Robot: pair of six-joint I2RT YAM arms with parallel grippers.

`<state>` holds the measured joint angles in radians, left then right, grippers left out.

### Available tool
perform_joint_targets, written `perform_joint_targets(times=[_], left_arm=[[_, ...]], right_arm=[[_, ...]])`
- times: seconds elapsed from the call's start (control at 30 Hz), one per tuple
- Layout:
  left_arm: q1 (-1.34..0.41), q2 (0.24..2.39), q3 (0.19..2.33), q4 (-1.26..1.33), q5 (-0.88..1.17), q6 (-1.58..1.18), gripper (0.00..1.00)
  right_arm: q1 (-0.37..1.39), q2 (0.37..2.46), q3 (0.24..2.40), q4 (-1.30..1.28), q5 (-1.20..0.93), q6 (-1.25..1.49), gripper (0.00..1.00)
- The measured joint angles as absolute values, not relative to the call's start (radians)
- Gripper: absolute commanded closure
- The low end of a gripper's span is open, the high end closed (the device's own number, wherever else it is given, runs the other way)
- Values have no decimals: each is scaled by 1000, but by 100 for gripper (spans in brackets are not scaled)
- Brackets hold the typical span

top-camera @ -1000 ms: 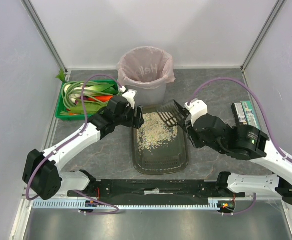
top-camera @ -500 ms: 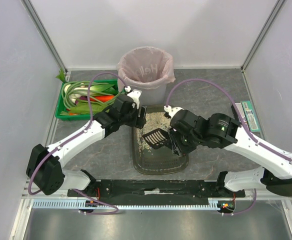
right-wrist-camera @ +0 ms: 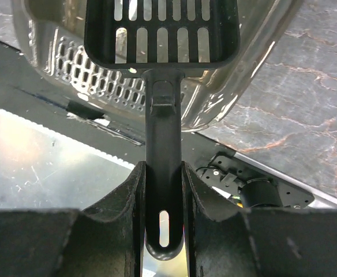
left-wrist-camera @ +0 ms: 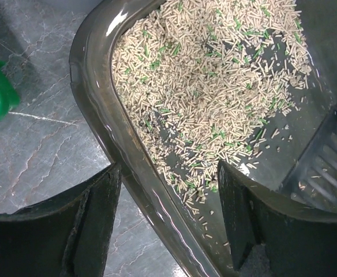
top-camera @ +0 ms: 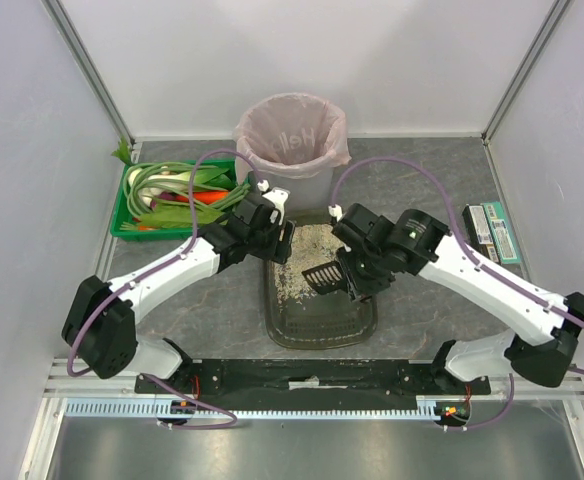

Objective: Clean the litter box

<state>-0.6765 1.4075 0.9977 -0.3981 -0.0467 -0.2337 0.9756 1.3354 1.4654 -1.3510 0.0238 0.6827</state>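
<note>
The litter box [top-camera: 274,300], a dark olive tray, lies mid-table with beige litter [top-camera: 307,255] heaped in its far half. My left gripper [top-camera: 283,240] is open at the tray's far-left corner. In the left wrist view the gripper [left-wrist-camera: 168,190] straddles the rim [left-wrist-camera: 108,135], one finger outside, one inside, neither touching it. My right gripper [top-camera: 357,272] is shut on the handle of a black slotted scoop [top-camera: 319,277] held over the tray's middle. The right wrist view shows the handle [right-wrist-camera: 164,161] clamped between the jaws and the scoop head [right-wrist-camera: 163,29] empty.
A grey bin with a pink bag [top-camera: 292,140] stands just behind the tray. A green crate of vegetables [top-camera: 172,195] sits at the far left. A flat box [top-camera: 492,232] lies at the right edge. The arms' base rail [top-camera: 302,378] runs along the front.
My right arm swung the scoop from the tray's far-right rim down and left into the tray's middle. My left gripper moved slightly down at the far-left corner.
</note>
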Motion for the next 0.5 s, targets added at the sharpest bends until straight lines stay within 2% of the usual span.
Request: perform_joint_targets(times=[0.3,0.5], left_arm=[[-677,1426,998,-419,-70,-225,35],[-677,1442,998,-425,-62,-225,36]], right_arm=[[937,1472,1441,-1349,15,563,100],[931,1478,1404,-1348,-31,533,100]])
